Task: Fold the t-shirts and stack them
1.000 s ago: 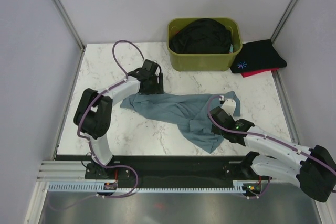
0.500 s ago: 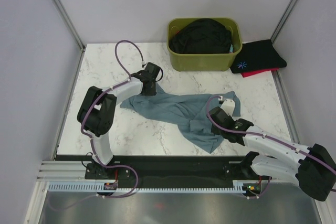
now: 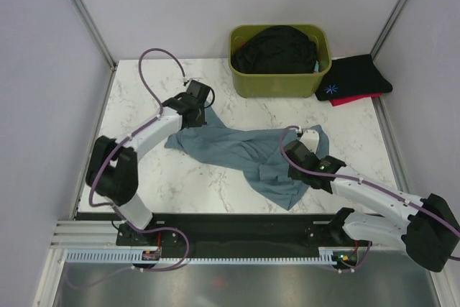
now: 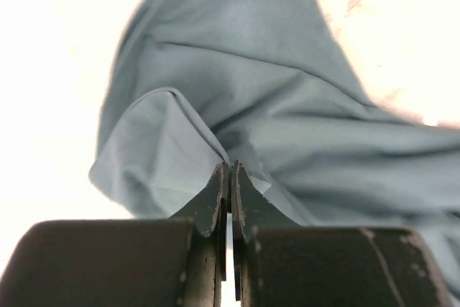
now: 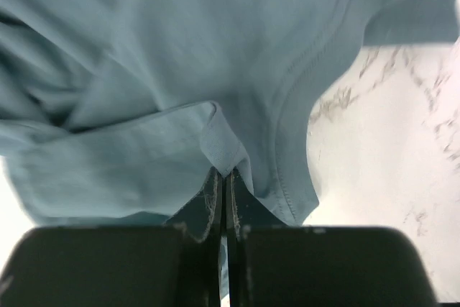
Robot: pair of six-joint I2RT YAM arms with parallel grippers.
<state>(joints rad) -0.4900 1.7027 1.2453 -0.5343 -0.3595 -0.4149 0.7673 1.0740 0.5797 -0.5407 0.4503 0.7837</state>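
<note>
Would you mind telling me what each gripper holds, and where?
Teal t-shirt: left gripper pinches a fold at its left end, right gripper a hemmed fold at its right end.

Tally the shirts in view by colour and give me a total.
Teal-blue: 1, the teal-blue t-shirt, lying crumpled.
Black: 2, the black heap in the bin (counted as one; it could hide more) and the folded black t-shirt with blue print.
Red: 1, the red t-shirt under the folded black one.
Total: 4.
</note>
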